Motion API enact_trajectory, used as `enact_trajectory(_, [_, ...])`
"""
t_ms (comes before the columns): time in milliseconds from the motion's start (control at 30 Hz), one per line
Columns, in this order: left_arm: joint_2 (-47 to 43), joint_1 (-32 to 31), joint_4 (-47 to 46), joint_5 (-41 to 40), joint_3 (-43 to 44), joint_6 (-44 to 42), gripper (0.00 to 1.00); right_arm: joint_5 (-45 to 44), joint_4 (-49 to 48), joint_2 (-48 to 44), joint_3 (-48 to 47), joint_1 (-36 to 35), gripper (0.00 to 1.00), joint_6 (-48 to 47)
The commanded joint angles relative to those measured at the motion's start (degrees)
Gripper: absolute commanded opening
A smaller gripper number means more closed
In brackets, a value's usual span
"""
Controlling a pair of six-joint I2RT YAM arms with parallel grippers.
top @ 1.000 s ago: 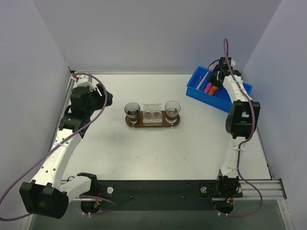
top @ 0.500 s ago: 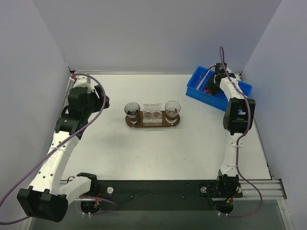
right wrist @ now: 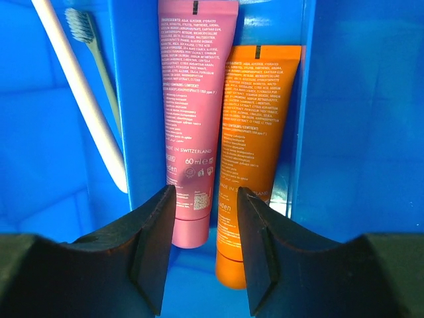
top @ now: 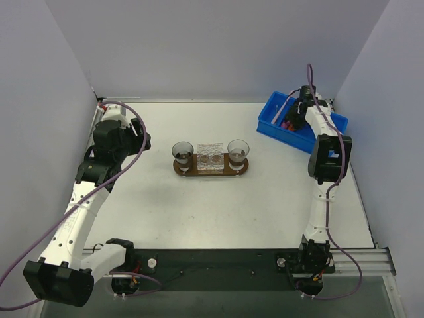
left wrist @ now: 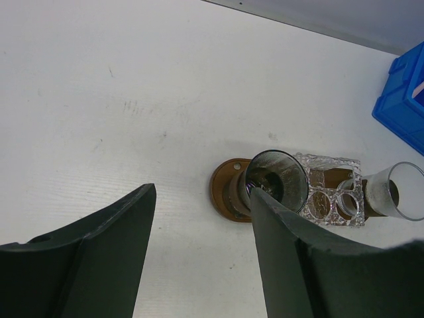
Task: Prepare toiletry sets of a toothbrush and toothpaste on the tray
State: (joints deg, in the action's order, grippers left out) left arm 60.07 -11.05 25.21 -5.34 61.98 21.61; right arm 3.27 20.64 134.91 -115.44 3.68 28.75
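Two toothpaste tubes, two toothbrushes in one blue bin, two o'clock from one tray bearing two glasses; left gripper, right gripper, jaws parted, empty

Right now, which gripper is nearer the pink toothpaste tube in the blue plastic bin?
Right. Right gripper hangs over the pink toothpaste tube; left gripper is beyond the brown wooden tray.

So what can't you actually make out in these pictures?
Top view: what lies in the blue bin, too small and covered by the right arm.
Right wrist view: the pink tube and orange tube, lower ends partly behind the right tool; the pale toothbrush, cut by the top edge.
Left wrist view: the tray, mostly under the cups.
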Motion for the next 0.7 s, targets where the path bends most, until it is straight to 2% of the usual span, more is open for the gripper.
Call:
enact_trajectory(0, [-0.4,0.1,-0.9,0.4,2.6,-0.5,0.69,2.8,3.3,2.2,-2.7,0.7,0.38,2.2])
enact_trajectory(667, [-2.6,0.0,-2.0,-0.5,0.3,1.4,0.69,2.9,11.9,5.7,-6.9,0.5,0.33,4.2])
